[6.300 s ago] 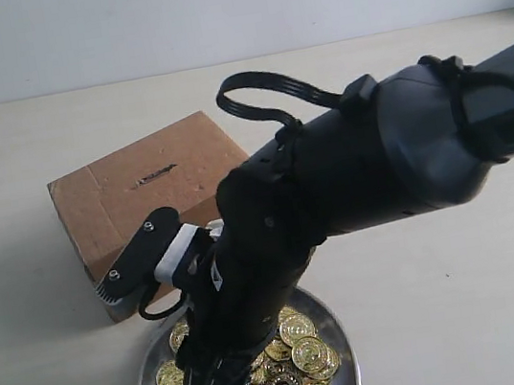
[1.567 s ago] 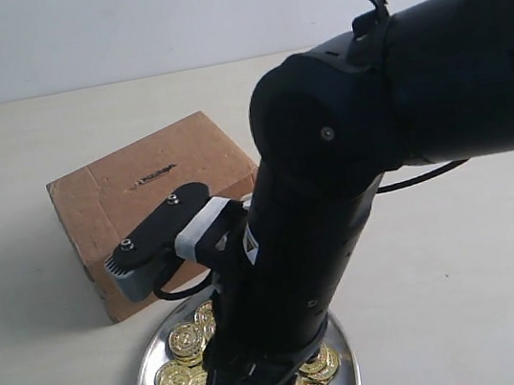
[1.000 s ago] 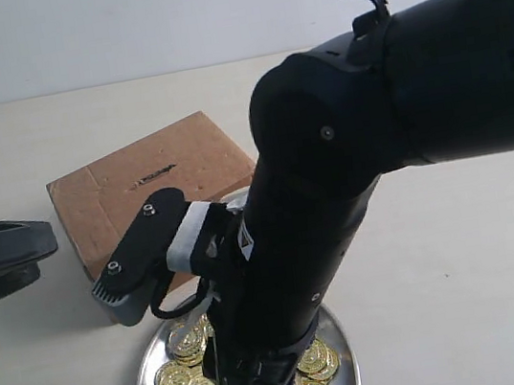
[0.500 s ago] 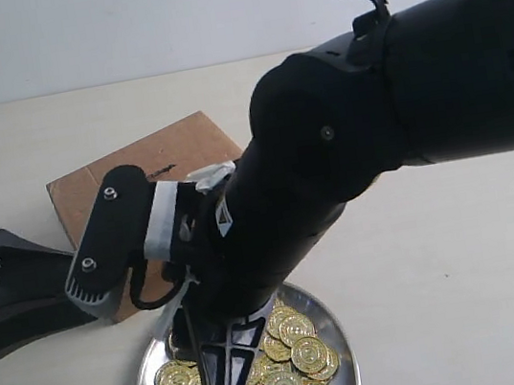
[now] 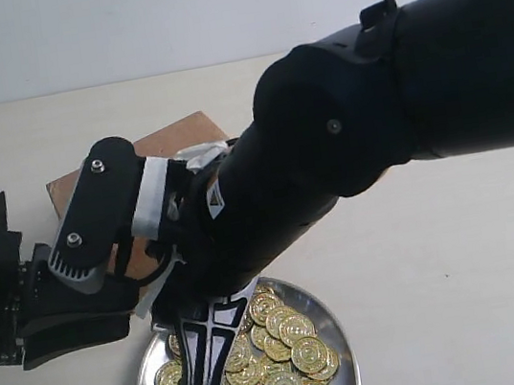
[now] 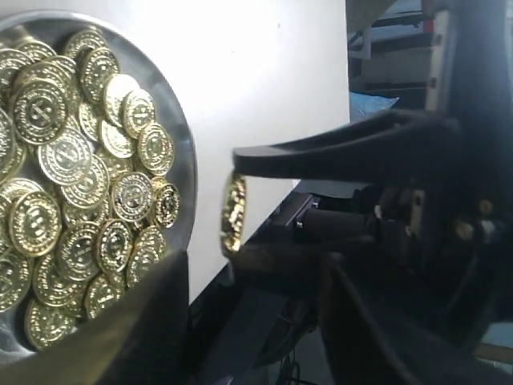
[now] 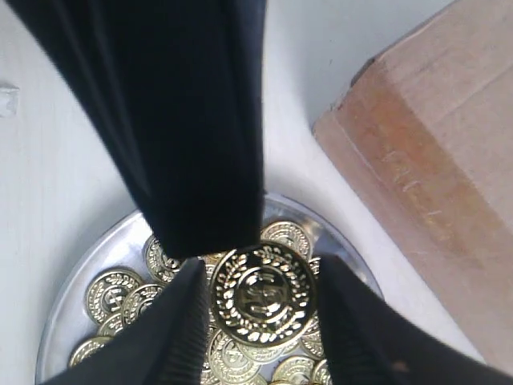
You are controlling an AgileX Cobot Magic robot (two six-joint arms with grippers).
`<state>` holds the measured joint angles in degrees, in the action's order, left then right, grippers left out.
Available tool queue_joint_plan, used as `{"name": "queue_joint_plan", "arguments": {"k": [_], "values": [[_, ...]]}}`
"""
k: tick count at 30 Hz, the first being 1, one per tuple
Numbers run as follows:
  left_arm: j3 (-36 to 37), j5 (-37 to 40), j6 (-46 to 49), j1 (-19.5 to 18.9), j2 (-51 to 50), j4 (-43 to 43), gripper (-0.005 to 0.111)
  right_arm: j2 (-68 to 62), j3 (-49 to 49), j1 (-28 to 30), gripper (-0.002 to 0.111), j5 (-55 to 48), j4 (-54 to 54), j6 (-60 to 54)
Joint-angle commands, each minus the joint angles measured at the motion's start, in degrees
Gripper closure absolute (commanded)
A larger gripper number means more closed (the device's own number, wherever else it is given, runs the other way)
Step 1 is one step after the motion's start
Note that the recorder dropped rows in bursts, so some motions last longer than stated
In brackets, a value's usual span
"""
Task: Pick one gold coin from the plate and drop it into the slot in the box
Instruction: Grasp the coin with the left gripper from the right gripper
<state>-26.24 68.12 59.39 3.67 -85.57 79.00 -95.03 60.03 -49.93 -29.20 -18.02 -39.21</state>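
Note:
The silver plate (image 5: 345, 354) of gold coins sits at the near edge, in front of the brown box (image 5: 186, 131). The arm hides the slot. My right gripper (image 5: 204, 382) hangs over the plate's left side, shut on one gold coin (image 7: 263, 293) by its rim. That held coin (image 6: 234, 212) shows edge-on in the left wrist view. My left gripper (image 5: 132, 314) has come in from the left, close beside the right gripper. It is open with wide jaws and holds nothing.
The right arm's bulky black forearm (image 5: 389, 105) spans the scene and covers most of the box. A broad black finger (image 7: 184, 120) crosses the right wrist view above the coin. Pale tabletop (image 5: 461, 259) lies to the right of the plate.
The left arm entered from the left and moved up to the plate. The right wrist rolled, swinging its camera mount up and left, and its fingers rose well up over the coins.

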Motion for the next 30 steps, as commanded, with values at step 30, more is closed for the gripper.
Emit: {"name": "queue_joint_plan", "arguments": {"k": [30], "values": [[-3.9,-0.6,4.2,6.2,-7.3,3.8,0.06,2.1,0.4,0.0,0.094,1.4,-5.5,-4.5]]}}
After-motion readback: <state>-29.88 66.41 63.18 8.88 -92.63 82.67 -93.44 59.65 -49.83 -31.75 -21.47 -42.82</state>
